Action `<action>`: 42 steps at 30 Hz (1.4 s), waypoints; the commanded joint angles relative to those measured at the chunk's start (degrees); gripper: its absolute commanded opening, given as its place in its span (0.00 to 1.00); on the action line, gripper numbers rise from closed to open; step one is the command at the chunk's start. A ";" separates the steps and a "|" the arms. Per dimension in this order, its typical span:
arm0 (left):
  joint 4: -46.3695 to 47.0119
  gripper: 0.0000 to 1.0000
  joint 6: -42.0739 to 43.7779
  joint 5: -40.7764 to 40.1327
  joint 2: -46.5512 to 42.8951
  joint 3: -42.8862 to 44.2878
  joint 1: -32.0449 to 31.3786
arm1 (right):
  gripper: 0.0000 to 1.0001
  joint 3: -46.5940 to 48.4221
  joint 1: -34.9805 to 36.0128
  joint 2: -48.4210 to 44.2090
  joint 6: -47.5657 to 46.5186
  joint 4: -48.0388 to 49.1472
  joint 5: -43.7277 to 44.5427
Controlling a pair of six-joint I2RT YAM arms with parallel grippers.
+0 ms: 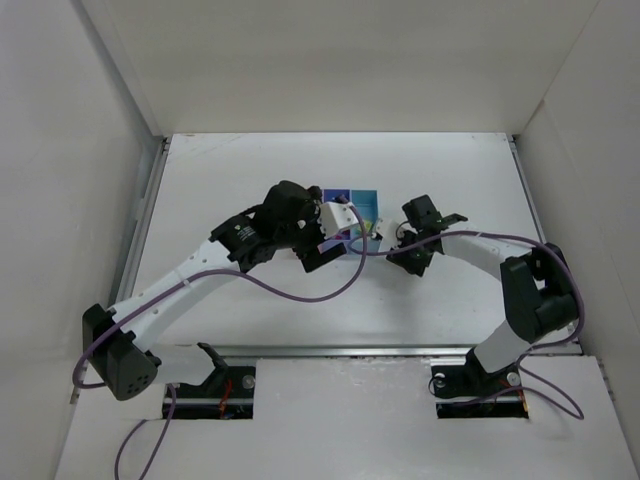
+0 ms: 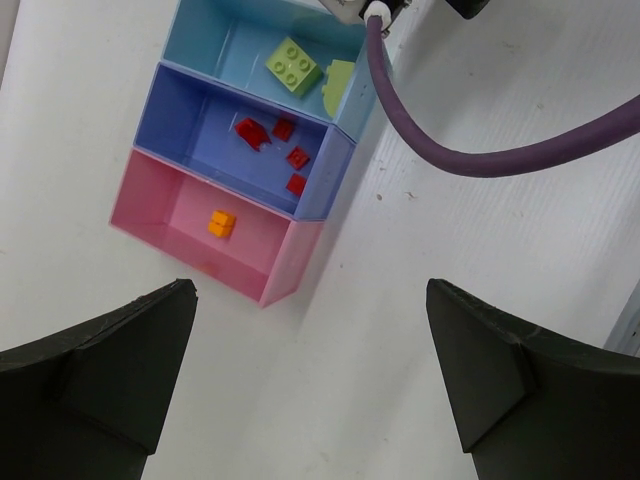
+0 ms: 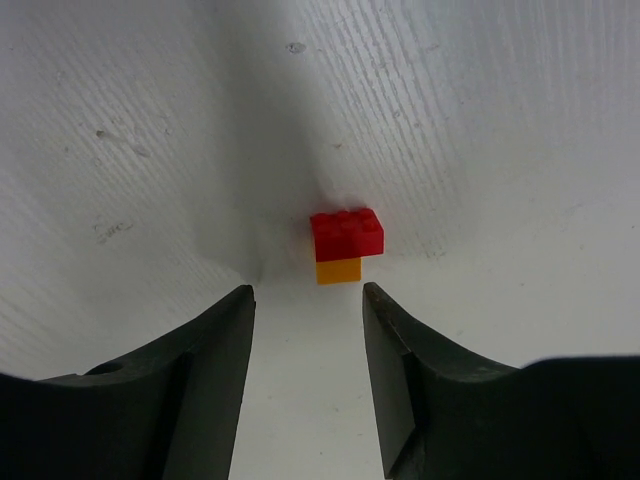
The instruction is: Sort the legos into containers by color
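My left gripper is wide open. Its two black fingers stand far apart and hold nothing. They hang over the white table and touch nothing that I can see.

My right gripper is open too, but not as wide. Nothing is between its fingers. Just past the tips, a red brick sits on top of an orange-yellow brick. The two make one little tower on the table. The fingers do not touch it.

In the left wrist view I see three bins joined in a row. The pink bin is nearest to the left gripper, and two small orange bricks lie in it. The medium blue bin is in the middle, with four small red bricks in it. The light blue bin is the farthest. A yellow-green brick lies in it with its bumps up. A pale green piece shows at that bin's wall, and I cannot tell its shape. A purple cable runs over the table beside the bins.

From above, the bins sit near the middle of the table. The left gripper is over them and hides part of them. The right gripper is just beside them, on the right.
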 commanded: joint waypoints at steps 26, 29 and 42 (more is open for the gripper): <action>1.45 1.00 -1.56 -1.13 -2.97 0.29 1.69 | 0.26 3.86 -0.92 4.85 4.66 5.97 1.80; 1.45 1.00 -1.56 -1.13 -2.97 0.29 1.69 | 0.25 4.39 -0.92 4.85 4.66 5.97 1.19; 1.45 1.00 -1.56 -1.13 -2.97 0.29 1.69 | 0.53 6.14 -0.92 5.37 7.82 5.44 1.45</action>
